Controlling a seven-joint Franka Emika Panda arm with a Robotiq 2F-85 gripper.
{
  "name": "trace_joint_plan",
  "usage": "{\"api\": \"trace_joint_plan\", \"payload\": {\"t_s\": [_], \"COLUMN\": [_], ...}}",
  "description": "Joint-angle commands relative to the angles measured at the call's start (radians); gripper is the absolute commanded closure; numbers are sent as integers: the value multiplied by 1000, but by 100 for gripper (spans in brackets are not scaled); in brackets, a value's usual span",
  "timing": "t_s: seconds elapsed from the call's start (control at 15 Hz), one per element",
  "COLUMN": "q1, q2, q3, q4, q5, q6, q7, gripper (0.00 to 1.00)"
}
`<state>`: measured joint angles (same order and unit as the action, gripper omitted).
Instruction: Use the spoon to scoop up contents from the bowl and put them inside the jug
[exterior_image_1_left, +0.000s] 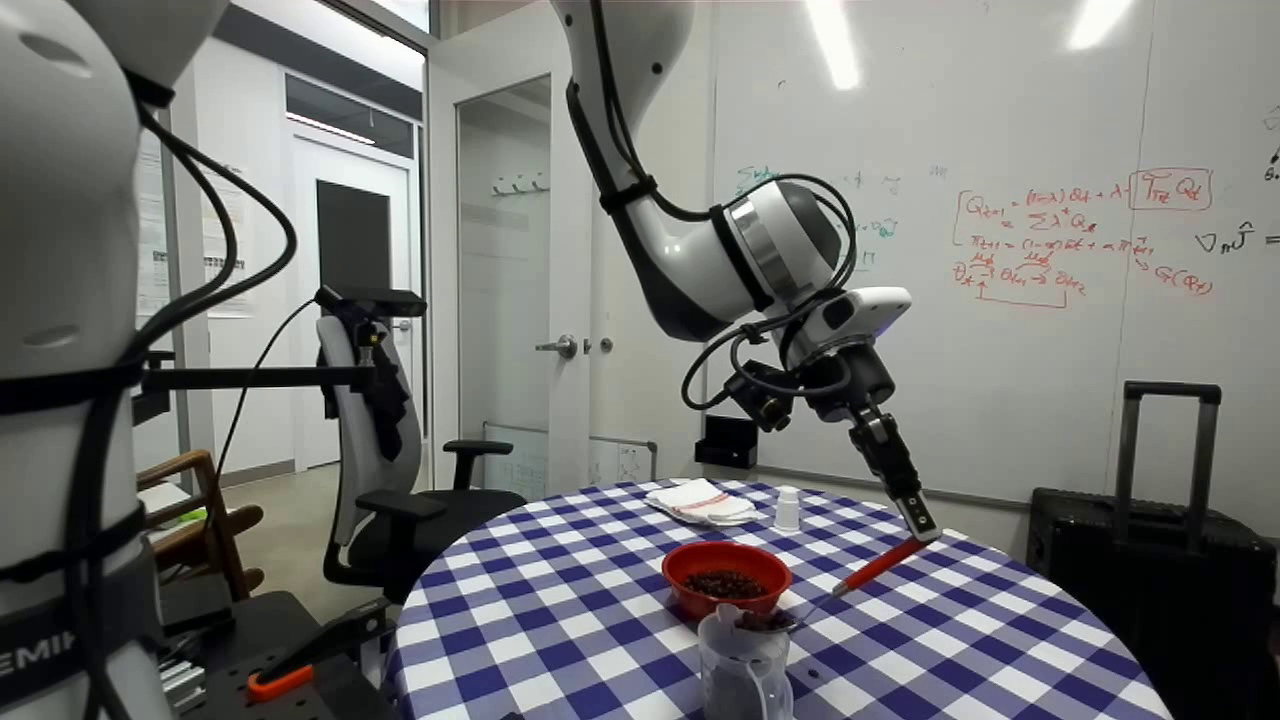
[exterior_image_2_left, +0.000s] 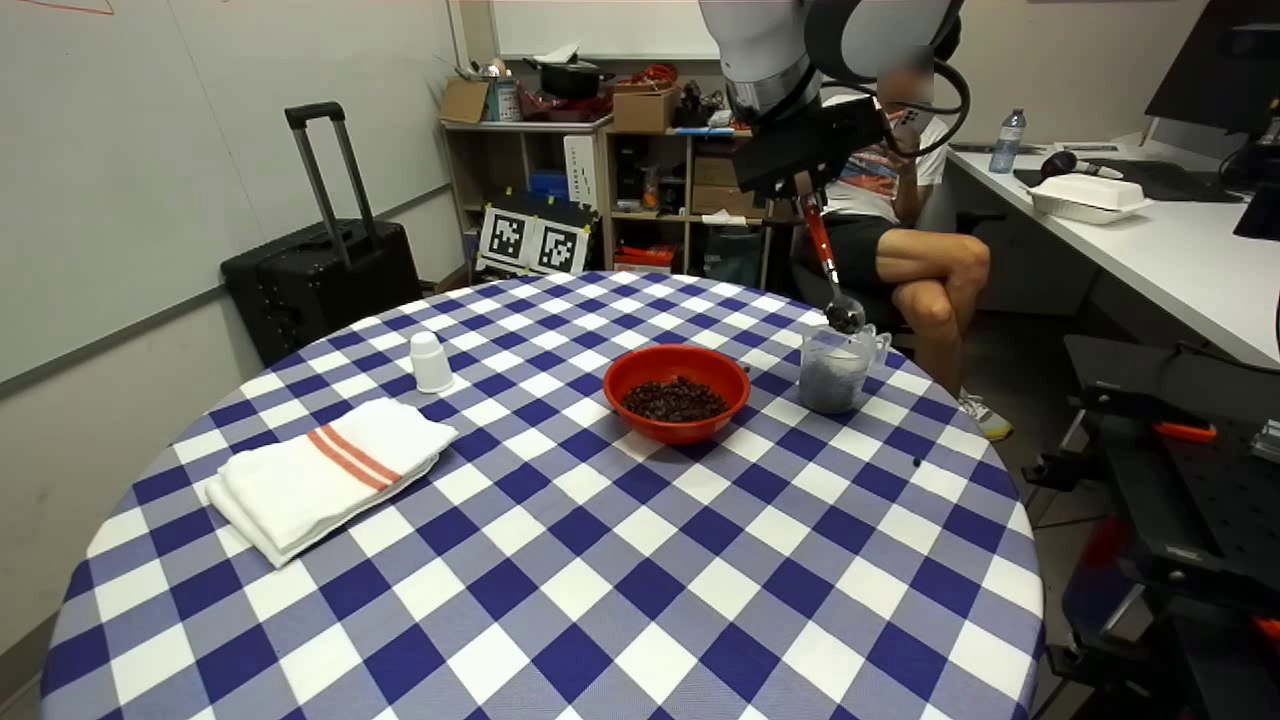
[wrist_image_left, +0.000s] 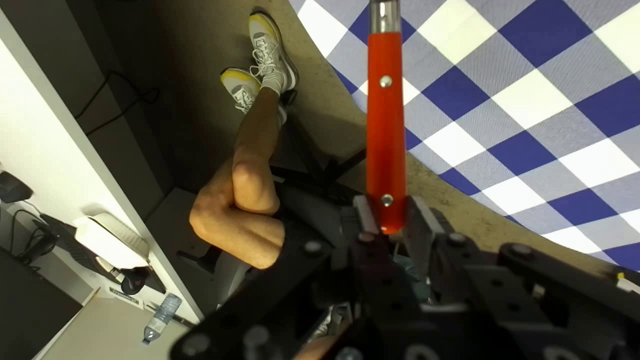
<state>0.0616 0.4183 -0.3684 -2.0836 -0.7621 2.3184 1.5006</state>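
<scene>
The gripper (wrist_image_left: 388, 212) is clamped on the spoon (wrist_image_left: 385, 125) by its handle's end. The spoon slopes down, its loaded tip at the jug's (exterior_image_2_left: 830, 385) mouth.

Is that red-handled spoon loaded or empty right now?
Loaded: both exterior views show dark bean-like pieces in the head of the red-handled spoon. The wrist view leaves that head out of frame.

table (exterior_image_2_left: 600, 600) — bowl (exterior_image_2_left: 676, 434), jug (exterior_image_2_left: 828, 388), towel (exterior_image_2_left: 325, 475), cup (exterior_image_2_left: 431, 368)
</scene>
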Motion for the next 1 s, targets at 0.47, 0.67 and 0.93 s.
{"api": "trace_joint_plan", "payload": {"t_s": [0.47, 0.67, 0.93], "q1": [-21, -22, -27], "q2": [-22, -22, -20], "q3": [75, 90, 111], "q4": [5, 12, 25], "q5": [-104, -123, -146], "q6": [-139, -181, -235], "q7": [102, 125, 152], "gripper": [95, 95, 95]}}
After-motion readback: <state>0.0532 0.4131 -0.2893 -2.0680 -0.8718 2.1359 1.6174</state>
